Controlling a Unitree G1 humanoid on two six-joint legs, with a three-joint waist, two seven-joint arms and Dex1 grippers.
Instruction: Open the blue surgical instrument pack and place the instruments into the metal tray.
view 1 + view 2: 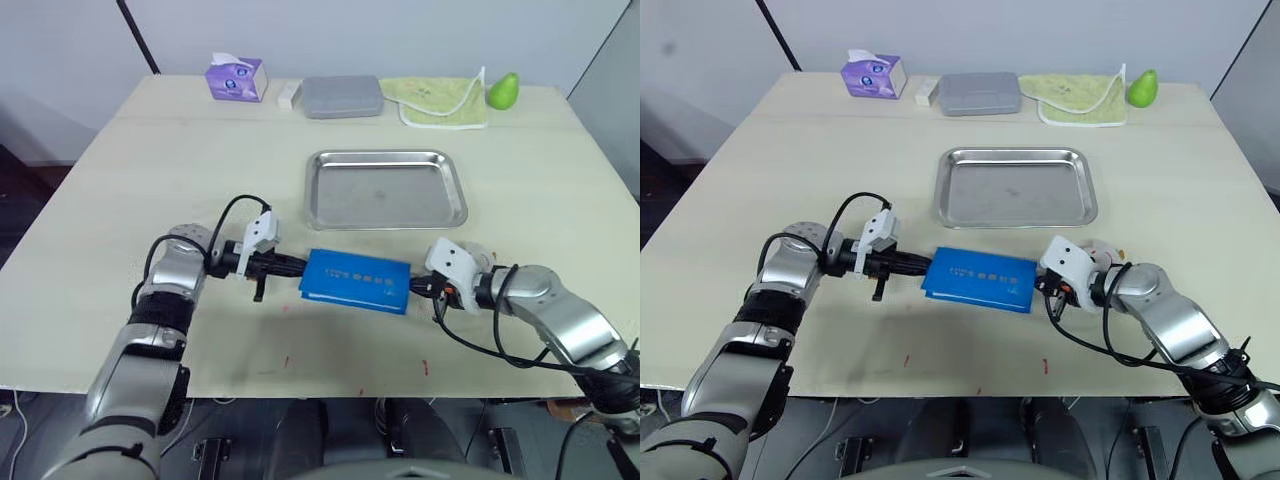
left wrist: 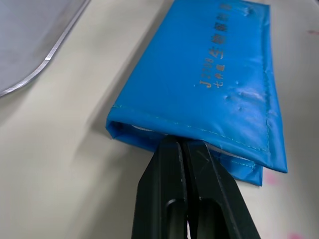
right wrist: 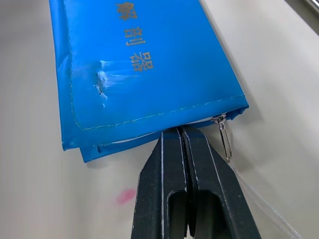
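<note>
Risk is judged to lie in the grip: the blue surgical instrument pack [image 1: 357, 281] lies flat on the table [image 1: 120, 200] just in front of the metal tray [image 1: 386, 188], still closed; one short end is nipped by the left gripper [image 2: 182, 144], fingers pressed together on its edge, and the other by the right gripper [image 3: 180, 132], likewise pinched beside the zipper pull [image 3: 224, 137]. If only the outer fabric is held, the edge may slip free when pulled apart; instruments could be spilled beside the tray.

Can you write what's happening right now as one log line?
pack: closed, on table | left gripper: shut at pack's end | right gripper: shut at other end | tray: empty
</note>
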